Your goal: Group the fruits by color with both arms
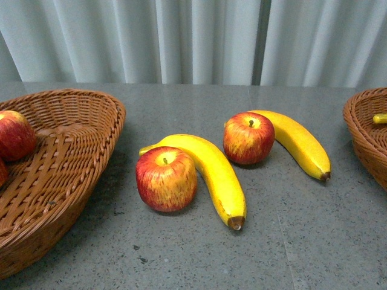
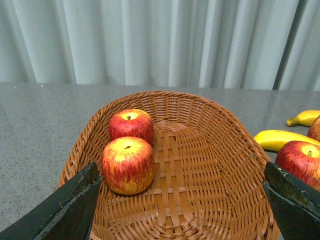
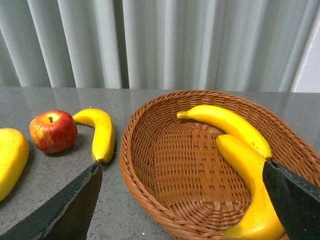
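On the table lie two red apples, one near (image 1: 166,179) and one farther (image 1: 248,138), each beside a yellow banana: the near one (image 1: 214,172) and the far one (image 1: 299,143). Neither gripper shows in the front view. My left gripper (image 2: 182,200) is open and empty above the left wicker basket (image 2: 240,135), which holds two apples (image 2: 131,125) (image 2: 127,165). My right gripper (image 3: 182,200) is open and empty above the right wicker basket (image 3: 135,135), which holds two bananas (image 3: 227,122) (image 3: 250,185).
The left basket (image 1: 72,157) fills the front view's left side, and the right basket (image 1: 366,130) sits at its right edge. A pale curtain hangs behind the grey table (image 1: 290,241). The loose fruit lies between the baskets.
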{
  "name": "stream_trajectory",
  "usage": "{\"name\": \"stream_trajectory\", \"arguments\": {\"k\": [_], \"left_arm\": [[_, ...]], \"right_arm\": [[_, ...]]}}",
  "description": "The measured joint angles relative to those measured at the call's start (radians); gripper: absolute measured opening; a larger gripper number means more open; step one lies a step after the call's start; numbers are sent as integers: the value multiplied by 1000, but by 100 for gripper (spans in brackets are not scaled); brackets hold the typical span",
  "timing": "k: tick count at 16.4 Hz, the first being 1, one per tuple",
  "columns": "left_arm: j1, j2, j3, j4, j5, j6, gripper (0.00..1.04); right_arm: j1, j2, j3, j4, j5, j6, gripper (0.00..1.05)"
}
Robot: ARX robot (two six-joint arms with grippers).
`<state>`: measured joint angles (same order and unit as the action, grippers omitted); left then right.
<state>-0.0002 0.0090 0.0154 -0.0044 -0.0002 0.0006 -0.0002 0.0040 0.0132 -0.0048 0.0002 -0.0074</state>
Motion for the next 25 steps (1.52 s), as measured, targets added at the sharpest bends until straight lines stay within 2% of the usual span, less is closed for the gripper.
{"name": "stream_trajectory", "arguments": {"k": [12, 13, 14, 15, 16, 17, 19, 21, 22, 23, 25], "left_arm": [[0, 0, 0, 0, 0, 0, 98], [-52, 31, 28, -107, -117, -21, 98], [-132, 111, 67, -175, -276, -34, 98], [-159, 133, 73, -168, -369, -38, 98], [-151, 132, 84, -165, -408, -41, 98], [-135, 132, 112, -140, -400, -38, 98], [-41, 224, 142, -22, -291, -7, 98], [111, 452, 214, 163, -106, 45, 98], [148, 568, 278, 245, -29, 66, 98], [150, 707, 373, 306, 60, 90, 98], [85, 952, 546, 265, 202, 140, 98]], "right_arm": [[0, 0, 0, 0, 0, 0, 98], [0, 0, 0, 0, 0, 0, 98], [0, 0, 0, 0, 0, 0, 98], [0, 0, 0, 0, 0, 0, 98], [0, 0, 0, -1, 0, 0, 98], [0, 0, 0, 0, 0, 0, 98], [0, 0, 0, 0, 0, 0, 98], [0, 0, 0, 0, 0, 0, 98], [0, 0, 0, 0, 0, 0, 98], [0, 0, 0, 0, 0, 0, 98], [0, 0, 0, 0, 0, 0, 98]]}}
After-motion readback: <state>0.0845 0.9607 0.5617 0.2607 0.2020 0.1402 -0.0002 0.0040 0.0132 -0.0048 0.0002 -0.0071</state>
